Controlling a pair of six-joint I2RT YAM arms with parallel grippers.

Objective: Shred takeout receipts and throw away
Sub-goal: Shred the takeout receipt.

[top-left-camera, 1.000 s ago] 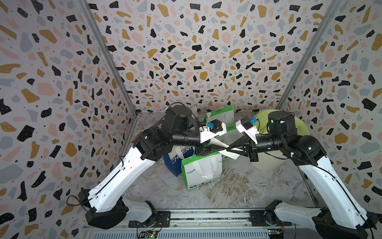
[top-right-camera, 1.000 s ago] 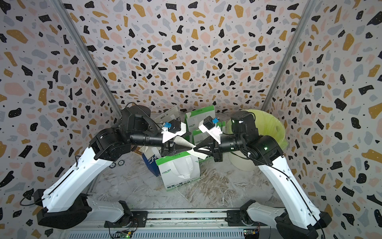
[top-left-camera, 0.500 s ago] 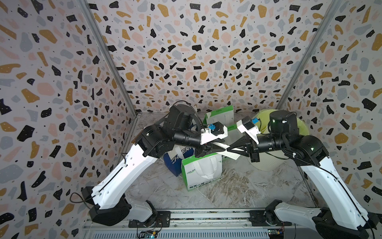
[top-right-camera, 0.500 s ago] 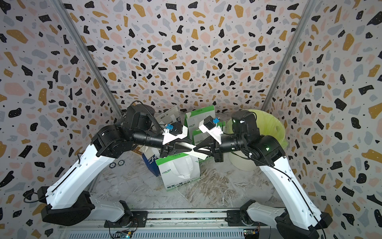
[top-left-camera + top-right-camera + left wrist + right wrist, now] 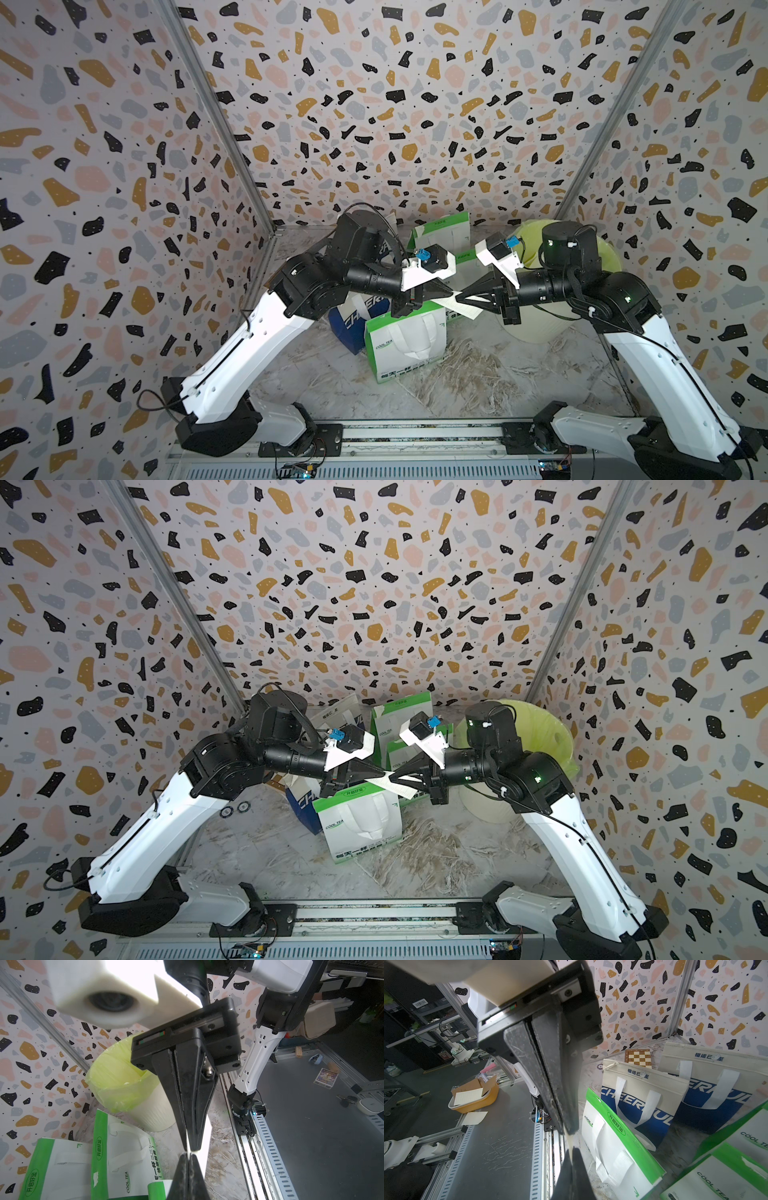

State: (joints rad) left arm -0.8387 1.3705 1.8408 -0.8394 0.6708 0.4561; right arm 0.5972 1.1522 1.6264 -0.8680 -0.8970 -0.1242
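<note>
Left pincer (image 5: 449, 294) and right pincer (image 5: 463, 297) meet tip to tip, both clamped on one receipt (image 5: 470, 311) running lengthwise between them.

Both top views looked steeply down from high above the front rail (image 5: 415, 434) toward the back wall (image 5: 395, 124), far enough off to share nearly the whole surface (image 5: 332, 382), the left arm (image 5: 257, 345) and the right arm (image 5: 665, 374). The left wrist camera sat close behind its jaws, facing the bin (image 5: 116, 1084). The right wrist camera faced the opposite way, toward the blue-and-white bags (image 5: 629, 1105), and both shared the receipt (image 5: 204, 1136) at very near range.
</note>
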